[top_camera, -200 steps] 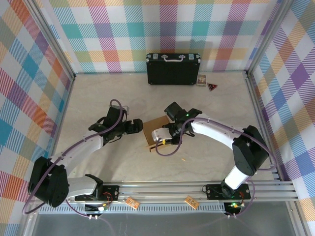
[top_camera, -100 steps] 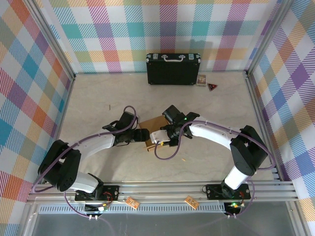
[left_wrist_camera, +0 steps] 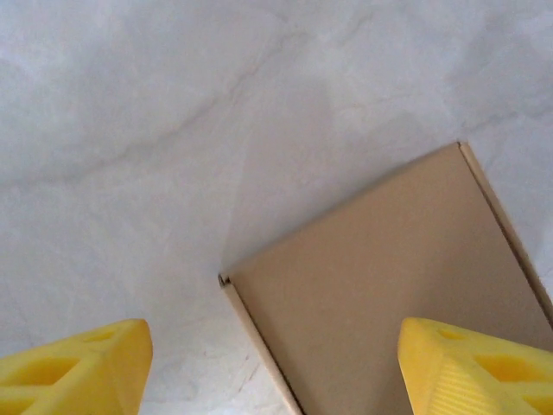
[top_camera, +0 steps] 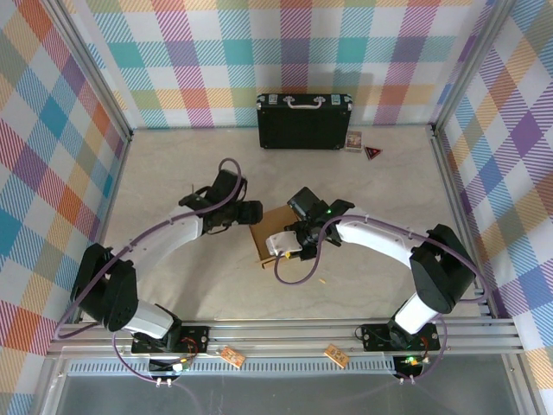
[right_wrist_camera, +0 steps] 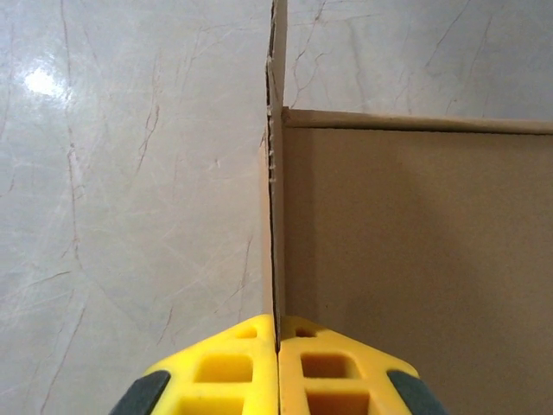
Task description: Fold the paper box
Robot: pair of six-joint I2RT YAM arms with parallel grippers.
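Right gripper [right_wrist_camera: 278, 363]: at the bottom middle of the right wrist view its two yellow fingers are pressing tight together on a thin flap [right_wrist_camera: 275, 173]; the flap is standing straight up.
Paper box [top_camera: 272, 225]: it is sitting in the middle of the top view, between the two grippers; its flat brown panel [right_wrist_camera: 415, 242] is filling the right side of the right wrist view.
Left gripper [left_wrist_camera: 276, 380]: its fingers are standing wide apart in the two bottom corners of the left wrist view; it is holding nothing; it is hanging over a corner of the box [left_wrist_camera: 389, 294].
Step in hand: it looks like one side is being folded up; the right gripper [top_camera: 275, 249] is holding that side; the left gripper [top_camera: 252, 213] is moving just beside the box's left edge.
Next move: I think the left fingers are needing to come down on the near edge and press or pinch it; the right grip should be staying tight so the box is not sliding.
Table [top_camera: 173, 156]: it is pale, like marble with thin grey lines; light is shining off it.
Black case [top_camera: 304, 121]: it is standing at the top middle, against the back wall; two tiny things [top_camera: 363, 145] are lying to its right; I cannot tell what they are.
Walls [top_camera: 285, 43]: bright checked cloth is running around three sides.
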